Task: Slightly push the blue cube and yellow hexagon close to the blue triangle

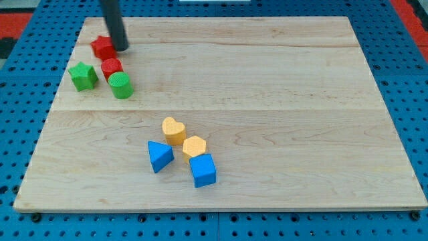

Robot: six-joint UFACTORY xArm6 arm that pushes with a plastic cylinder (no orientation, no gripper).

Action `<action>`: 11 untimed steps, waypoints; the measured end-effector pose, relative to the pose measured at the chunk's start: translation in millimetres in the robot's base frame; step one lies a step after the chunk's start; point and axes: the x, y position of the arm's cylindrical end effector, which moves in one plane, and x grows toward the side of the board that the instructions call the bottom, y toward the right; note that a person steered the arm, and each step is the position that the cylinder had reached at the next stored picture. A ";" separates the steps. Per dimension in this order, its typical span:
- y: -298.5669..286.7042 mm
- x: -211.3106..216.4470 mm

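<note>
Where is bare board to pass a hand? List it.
Free: the board right of the blue cube and yellow hexagon. Crowded: top-left, my tip beside the red block, green star, green cylinder.

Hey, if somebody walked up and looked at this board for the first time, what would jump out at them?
Probably the tight bunch near the view's bottom middle: a blue triangle, a yellow heart, a yellow hexagon and a blue cube. Next, the dark rod at the view's top left, my tip right beside a red block, with a red cylinder, green cylinder and green star below.
</note>
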 end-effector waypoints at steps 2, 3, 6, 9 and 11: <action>-31.7 -16.8; 4.8 18.2; 211.4 152.7; 191.6 261.1; 191.0 260.8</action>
